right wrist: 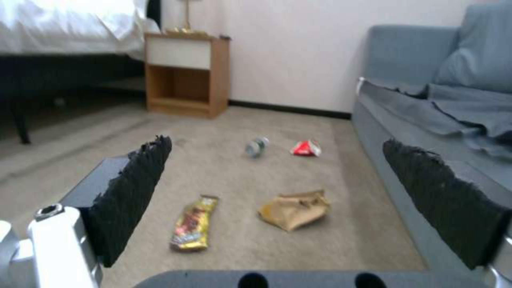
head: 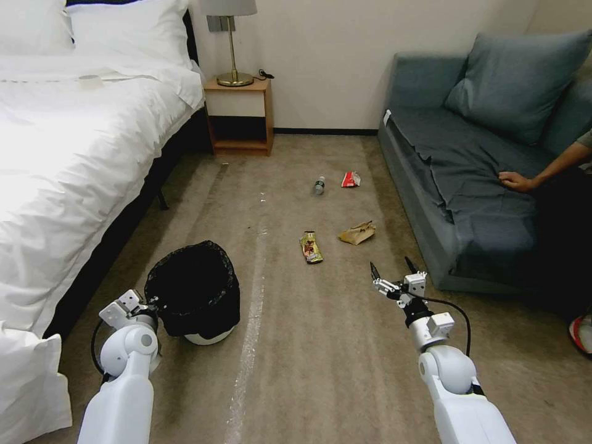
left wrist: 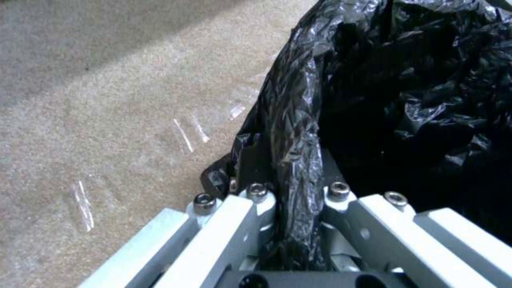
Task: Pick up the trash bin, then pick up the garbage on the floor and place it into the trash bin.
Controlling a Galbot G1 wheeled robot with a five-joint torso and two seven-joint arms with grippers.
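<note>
My left gripper [left wrist: 291, 224] is pinched on the liner-draped rim of the trash bin [head: 194, 290], one finger outside and one inside the black plastic. The bin seems to sit on the carpet, so I judge the first step half done: gripped, not yet lifted. My right gripper [head: 393, 271] hangs to the bin's right, fingers [right wrist: 133, 192] spread wide and empty, facing the garbage. Taking the bin as landmark, the snack wrapper [head: 311, 247] lies nearest, beyond and to its right, the brown paper bag [head: 357, 232] just past that, the bottle [head: 319, 185] and red packet [head: 351, 179] farthest off. The next move calls for raising the bin without the slick liner slipping.
</note>
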